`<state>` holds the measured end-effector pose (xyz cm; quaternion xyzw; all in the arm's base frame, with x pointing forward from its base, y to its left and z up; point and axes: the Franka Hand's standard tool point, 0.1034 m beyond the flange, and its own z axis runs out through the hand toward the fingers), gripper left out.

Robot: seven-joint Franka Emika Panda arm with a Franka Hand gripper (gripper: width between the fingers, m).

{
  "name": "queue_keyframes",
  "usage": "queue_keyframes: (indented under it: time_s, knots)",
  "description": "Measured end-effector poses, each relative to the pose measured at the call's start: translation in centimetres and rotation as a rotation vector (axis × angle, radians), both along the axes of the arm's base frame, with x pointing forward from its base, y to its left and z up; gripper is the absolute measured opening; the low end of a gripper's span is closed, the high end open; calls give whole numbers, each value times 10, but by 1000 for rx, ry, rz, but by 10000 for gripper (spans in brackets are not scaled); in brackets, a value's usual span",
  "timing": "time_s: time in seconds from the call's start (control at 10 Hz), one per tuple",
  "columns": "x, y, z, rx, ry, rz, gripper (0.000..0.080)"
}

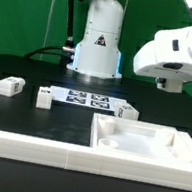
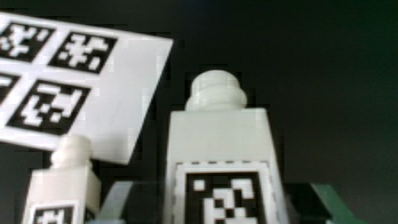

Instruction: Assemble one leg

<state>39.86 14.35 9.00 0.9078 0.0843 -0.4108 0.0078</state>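
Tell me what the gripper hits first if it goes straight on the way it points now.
Most likely the black surface: in the wrist view the leg sits held between the fingers of the gripper, with only that surface showing in front of it. Depth is unclear, so the gap cannot be judged.

This is a robotics lab. A white robot arm (image 1: 100,34) stands at the back of a black surface (image 1: 39,120) before a dark green backdrop (image 1: 27,12). A marker board (image 1: 88,99) of black-and-white tags lies there, and a white leg (image 2: 221,150) carries such a tag too.
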Motion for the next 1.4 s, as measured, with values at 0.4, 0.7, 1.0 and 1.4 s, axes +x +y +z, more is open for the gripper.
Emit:
queue_keyframes:
  time_s: [0.4, 0.7, 1.0, 1.4]
  knots:
    - [45, -1, -5, 83, -361, 16, 287]
    - [82, -15, 15, 123, -498, 20, 287]
    - [101, -15, 30, 148, -710, 8, 287]
    - [97, -21, 14, 186, -989, 4, 287]
